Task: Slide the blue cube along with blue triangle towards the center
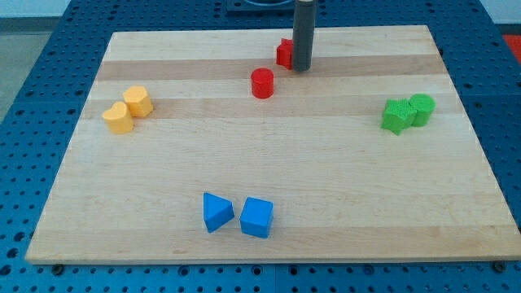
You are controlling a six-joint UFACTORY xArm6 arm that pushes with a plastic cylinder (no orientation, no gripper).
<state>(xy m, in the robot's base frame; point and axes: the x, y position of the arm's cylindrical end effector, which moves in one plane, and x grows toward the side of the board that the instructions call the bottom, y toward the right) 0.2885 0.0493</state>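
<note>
The blue cube point(256, 217) lies near the view's bottom edge of the wooden board point(326, 163), a little left of the middle. The blue triangle point(216, 212) lies just to its left, nearly touching it. My tip point(301, 69) is near the view's top, far from both blue blocks. It stands right beside a red block point(284, 54) that the rod partly hides.
A red cylinder point(262, 83) lies below and left of my tip. Two yellow blocks point(139, 101) point(119, 118) sit together at the view's left. Two green blocks point(397, 116) point(422, 108) sit together at the view's right. A blue pegboard table point(32, 81) surrounds the board.
</note>
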